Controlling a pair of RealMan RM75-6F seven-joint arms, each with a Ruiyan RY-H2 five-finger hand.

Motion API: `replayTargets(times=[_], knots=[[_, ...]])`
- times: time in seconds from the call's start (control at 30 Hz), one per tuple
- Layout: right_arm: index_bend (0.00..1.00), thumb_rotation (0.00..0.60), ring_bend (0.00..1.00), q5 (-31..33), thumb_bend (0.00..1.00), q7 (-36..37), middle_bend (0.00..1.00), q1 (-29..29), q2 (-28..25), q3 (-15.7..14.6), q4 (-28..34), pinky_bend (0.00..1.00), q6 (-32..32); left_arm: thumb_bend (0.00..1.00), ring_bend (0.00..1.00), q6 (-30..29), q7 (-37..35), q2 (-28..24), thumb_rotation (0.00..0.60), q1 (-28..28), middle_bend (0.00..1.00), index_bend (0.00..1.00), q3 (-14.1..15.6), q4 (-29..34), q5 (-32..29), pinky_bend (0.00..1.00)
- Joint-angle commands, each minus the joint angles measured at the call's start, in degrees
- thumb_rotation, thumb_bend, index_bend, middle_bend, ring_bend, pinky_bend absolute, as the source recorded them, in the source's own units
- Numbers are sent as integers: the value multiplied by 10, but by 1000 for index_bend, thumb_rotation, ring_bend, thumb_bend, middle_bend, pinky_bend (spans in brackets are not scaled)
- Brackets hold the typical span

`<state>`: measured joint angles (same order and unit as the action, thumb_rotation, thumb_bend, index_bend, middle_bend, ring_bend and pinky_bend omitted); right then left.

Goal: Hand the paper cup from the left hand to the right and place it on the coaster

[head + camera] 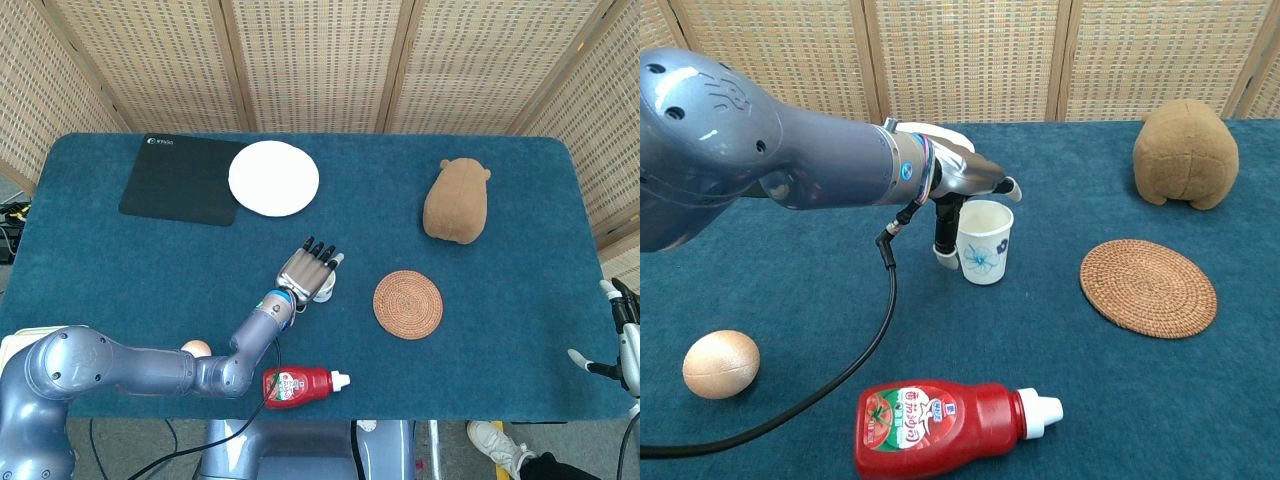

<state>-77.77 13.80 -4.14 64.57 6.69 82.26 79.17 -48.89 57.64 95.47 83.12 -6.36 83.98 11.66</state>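
- Left hand (965,190) has let go of the paper cup (985,242) near the middle of the table (500,330). Thumb down one side of the cup, fingers (318,252) spread open, clear of the cup.
- Cup upright, mouth open to the top, blue flower print facing the chest view. Its base stands on the blue cloth.
- In the head view the cup (322,288) is mostly hidden under the left hand (307,270).
- Coaster (408,304) bare, to the right of the cup and apart from it.
- Right hand (622,335) only at the far right edge of the head view, off the table's corner, well apart from cup and coaster. Fingers look spread and nothing shows in them; absent from the chest view.
- Progress, as judged: cup picked up and carried toward the centre. Handover not yet done, placing not yet done.
- Left to do: bring the right hand in to the cup, take hold, draw the left hand away, set the cup on the coaster.
- Also on the table: ketchup bottle (945,426), egg (721,363), white plate (273,178), black mat (180,180), brown plush toy (1185,154).
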Motion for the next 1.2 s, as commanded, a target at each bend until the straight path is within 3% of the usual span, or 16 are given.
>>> replayTargets(times=[0.03,0.2,0.33,0.53,0.7,0.93,1.2], knots=[[0,600,0,3,16,2,0,2,-1,1,0,0,1,199,0,-3,-5,-4,600,-1,0,0,2,5,-1,0],[0,600,0,5,16,4,0,3,-1,3,-2,0,2,199,0,-15,-45,-34,600,-23,0,0,-6,37,25,0],[0,600,0,2,16,-1,0,2,-1,2,0,0,1,200,0,-45,-108,-90,600,-70,0,0,-10,101,95,0],[0,600,0,-3,16,-22,0,0,0,1,10,0,3,192,0,-151,-202,-208,600,-189,0,0,37,217,274,0],[0,600,0,-8,16,-37,0,-2,-1,0,20,0,6,186,0,-232,-273,-275,600,-286,0,0,88,255,400,0],[0,600,0,-16,17,-74,0,-3,3,-4,36,0,13,183,0,-335,-350,-322,600,-416,0,0,161,229,534,0],[0,600,0,-34,16,-126,0,-12,10,-13,54,0,11,182,0,-436,-451,-279,600,-550,0,0,196,124,596,0]])
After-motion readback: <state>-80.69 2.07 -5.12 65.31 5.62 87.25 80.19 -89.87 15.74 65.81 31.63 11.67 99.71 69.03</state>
